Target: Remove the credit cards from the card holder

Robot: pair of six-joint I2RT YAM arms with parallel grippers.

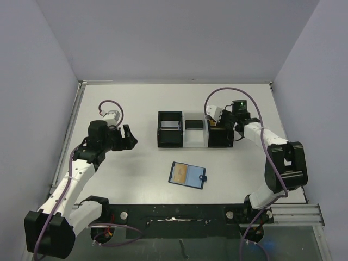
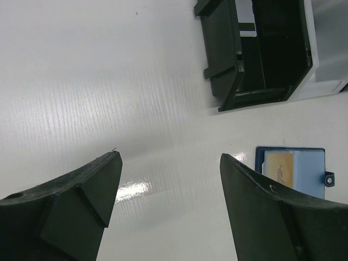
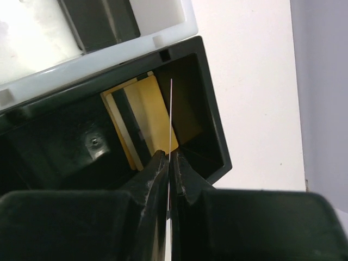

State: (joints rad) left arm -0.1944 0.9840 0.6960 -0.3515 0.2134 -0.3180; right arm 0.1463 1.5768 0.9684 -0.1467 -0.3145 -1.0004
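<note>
The dark blue card holder (image 1: 187, 175) lies open on the table in front of the boxes, a gold credit card (image 1: 181, 174) showing in its pocket; both also show in the left wrist view, the holder (image 2: 318, 163) and the card (image 2: 280, 167). My right gripper (image 3: 169, 155) is shut on a thin card (image 3: 171, 114) seen edge-on, held over the right black box (image 3: 212, 130), where another gold card (image 3: 142, 117) lies. In the top view that gripper (image 1: 218, 126) sits at the box's rim. My left gripper (image 2: 168, 155) hangs open over bare table, left of the holder.
Two black open-top boxes (image 1: 169, 142) (image 1: 220, 142) flank a white tray (image 1: 194, 142) at mid-table. A silver card (image 1: 170, 124) lies in the left box and a dark card (image 1: 194, 124) in the tray. Grey walls close in the table at both sides.
</note>
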